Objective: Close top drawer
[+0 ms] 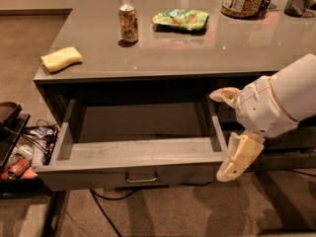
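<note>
1. Since the top drawer stands pulled far out from under the counter, its grey box bare and its silver bar pull at front centre, the step in hand is a straight push inward.
2. The gripper hangs at the drawer's right front corner with its two fingers spread wide, one above the right side wall and one down beside the front panel. Whether either touches the drawer cannot be told from this angle.
3. A good close would likely set a finger flat against the front panel, nearer the pull than the corner, so the box runs true and does not twist on its slides.
4. The push should probably be level and steady until the front meets the cabinet face.
5. The can, the snack bag and the yellow sponge lie on the counter, well apart from that path.
</note>
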{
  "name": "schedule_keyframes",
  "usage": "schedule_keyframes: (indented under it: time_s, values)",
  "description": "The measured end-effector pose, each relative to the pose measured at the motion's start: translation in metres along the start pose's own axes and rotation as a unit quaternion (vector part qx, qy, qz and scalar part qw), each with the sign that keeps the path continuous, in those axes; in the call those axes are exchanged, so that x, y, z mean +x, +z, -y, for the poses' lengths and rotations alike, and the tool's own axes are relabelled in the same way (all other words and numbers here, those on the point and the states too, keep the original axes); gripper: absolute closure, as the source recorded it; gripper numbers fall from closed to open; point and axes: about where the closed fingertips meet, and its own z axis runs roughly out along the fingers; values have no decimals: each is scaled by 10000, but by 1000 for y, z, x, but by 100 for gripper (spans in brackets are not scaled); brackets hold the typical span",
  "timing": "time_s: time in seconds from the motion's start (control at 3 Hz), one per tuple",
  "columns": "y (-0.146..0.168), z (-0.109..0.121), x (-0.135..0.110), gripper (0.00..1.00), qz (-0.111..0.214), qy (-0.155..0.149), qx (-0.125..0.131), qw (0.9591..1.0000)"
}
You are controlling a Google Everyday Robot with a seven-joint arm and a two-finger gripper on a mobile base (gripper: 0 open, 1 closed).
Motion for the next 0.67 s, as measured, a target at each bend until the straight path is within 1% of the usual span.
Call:
schedule_keyframes:
  time_s: [0.33, 0.67]
  values:
    - [-1, 0, 0, 0, -13, 1, 17, 10000]
    - [23, 3, 1, 0, -169, -72, 96, 9998]
